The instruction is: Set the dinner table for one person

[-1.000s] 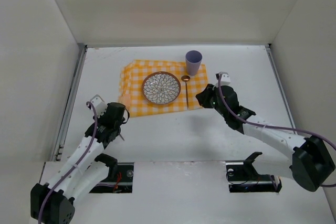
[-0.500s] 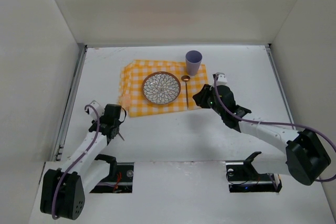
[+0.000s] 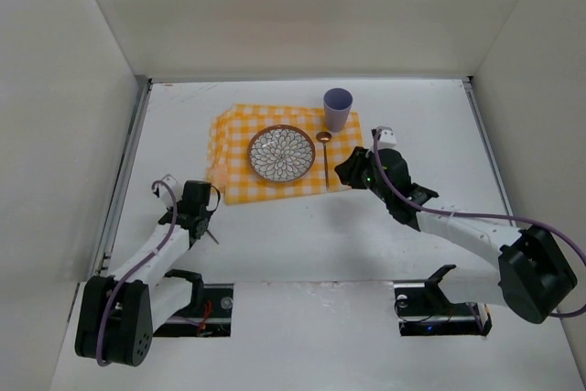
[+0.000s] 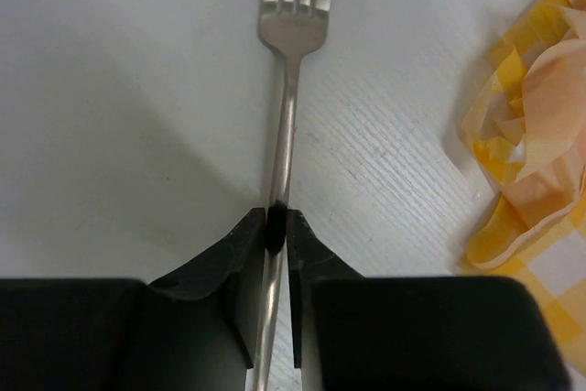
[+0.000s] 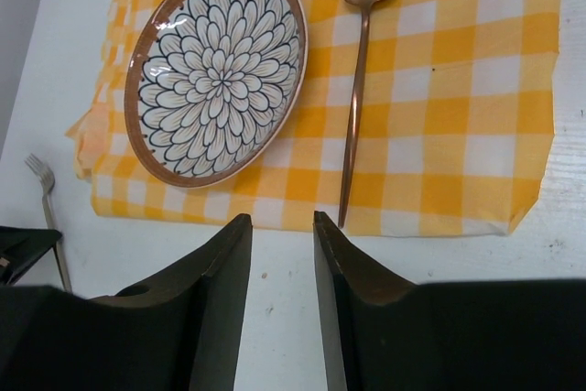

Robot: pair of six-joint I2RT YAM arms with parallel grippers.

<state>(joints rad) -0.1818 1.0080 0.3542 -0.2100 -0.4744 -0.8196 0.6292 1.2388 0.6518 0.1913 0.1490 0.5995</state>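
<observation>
Left gripper [image 4: 276, 219] pinches the fork [image 4: 291, 89] mid-handle, presumably for placement at 9 o'clock of the plate [image 5: 218, 70]; right gripper [image 5: 280, 235] stands part-open, empty.

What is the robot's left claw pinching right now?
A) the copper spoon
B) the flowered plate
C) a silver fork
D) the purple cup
C: in the left wrist view, the left gripper has its jaws shut on the thin handle of the fork.
</observation>
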